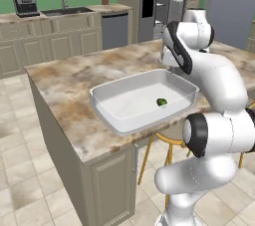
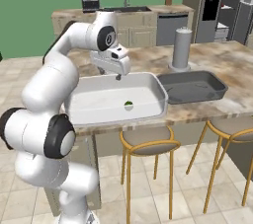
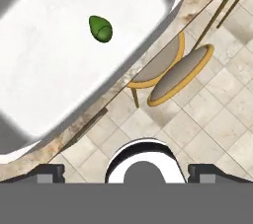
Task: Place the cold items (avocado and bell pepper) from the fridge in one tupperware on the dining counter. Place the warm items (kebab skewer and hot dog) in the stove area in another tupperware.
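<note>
Avocado [image 3: 101, 28]: one, lying loose on the floor of the white tupperware [image 1: 115, 120], below the pincer [image 2: 118, 76] and apart from it. Pincer: released, holding nothing, poised over the tub. Dark grey tray [image 2: 197, 92]: beside the tub on the surface [image 1: 64, 85].

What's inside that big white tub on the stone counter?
Just one small green avocado lies on the floor of the white tub, toward the stool-side wall. From the left, the arm leaves the tub's far corner in plain view, and the other views show nothing there.
</note>
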